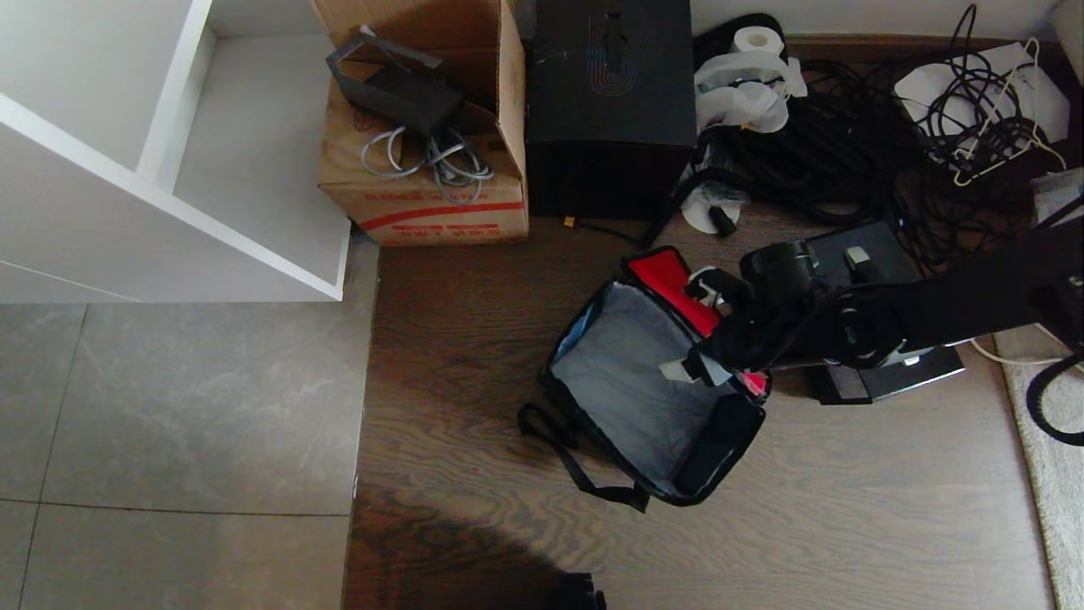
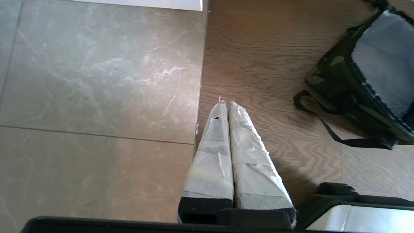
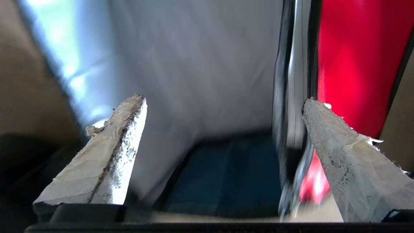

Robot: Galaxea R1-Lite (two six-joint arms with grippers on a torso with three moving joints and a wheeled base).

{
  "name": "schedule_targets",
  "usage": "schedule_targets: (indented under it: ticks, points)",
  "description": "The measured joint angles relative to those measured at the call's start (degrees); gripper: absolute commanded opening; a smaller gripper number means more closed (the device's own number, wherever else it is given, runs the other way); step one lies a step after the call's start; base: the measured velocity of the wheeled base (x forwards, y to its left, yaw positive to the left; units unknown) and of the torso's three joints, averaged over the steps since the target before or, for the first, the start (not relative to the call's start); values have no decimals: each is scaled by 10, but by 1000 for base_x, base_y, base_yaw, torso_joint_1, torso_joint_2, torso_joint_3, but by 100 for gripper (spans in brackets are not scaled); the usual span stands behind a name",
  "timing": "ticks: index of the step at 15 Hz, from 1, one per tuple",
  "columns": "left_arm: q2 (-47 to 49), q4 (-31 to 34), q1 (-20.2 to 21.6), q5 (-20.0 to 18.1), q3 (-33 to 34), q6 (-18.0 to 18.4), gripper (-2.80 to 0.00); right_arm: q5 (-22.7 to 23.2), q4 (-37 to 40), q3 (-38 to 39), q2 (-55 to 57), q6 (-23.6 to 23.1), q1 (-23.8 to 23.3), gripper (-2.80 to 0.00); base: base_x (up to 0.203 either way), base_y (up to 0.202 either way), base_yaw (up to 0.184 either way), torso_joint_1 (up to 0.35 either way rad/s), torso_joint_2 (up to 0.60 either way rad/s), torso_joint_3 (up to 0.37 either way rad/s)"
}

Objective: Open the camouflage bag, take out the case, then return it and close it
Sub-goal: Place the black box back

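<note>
- White shelf unit: smooth flat panels, standing at the far left over grey stone-look tiles.
- My left gripper: two tapered fingers wrapped in pale, fraying tape, pressed together with nothing between them, hanging over the seam where tile meets wood floor, well apart from the bag.
- Cardboard carton: brown, flaps up, red stripe on its front, grey cables and a dark device inside.
- Tall black box: matte, squared, embossed oval pattern on its top, just beside the carton.
- Camouflage bag: soft rectangular fabric bag lying open on the dark wood-grain floor, black edging, black strap trailing off its near-left corner, smooth grey lining showing, red-lined flap folded back on the far-right side.
- My right gripper: tape-wrapped fingers spread wide and holding nothing, poised at the bag's right rim near the red flap; the wrist view looks down into the grey interior, with the rim edge and red lining by one finger.
- Case: flat, black, hard-looking rectangle on the floor just right of the bag, outside it, largely hidden by my right arm.
- Tangle of black cables: far right, against the wall, with white wire hangers on top.
</note>
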Motion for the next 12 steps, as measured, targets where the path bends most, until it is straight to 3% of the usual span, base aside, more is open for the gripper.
schedule_targets:
  ticks: [6,12]
  points:
    - [0,0,-1,0,0,0,-280,-2,-41,-72,48,-39,-19,0,0,0,0,0,0,0]
    - [0,0,0,0,0,0,-280,-20,-68,-93,95,-40,-23,0,0,0,0,0,0,0]
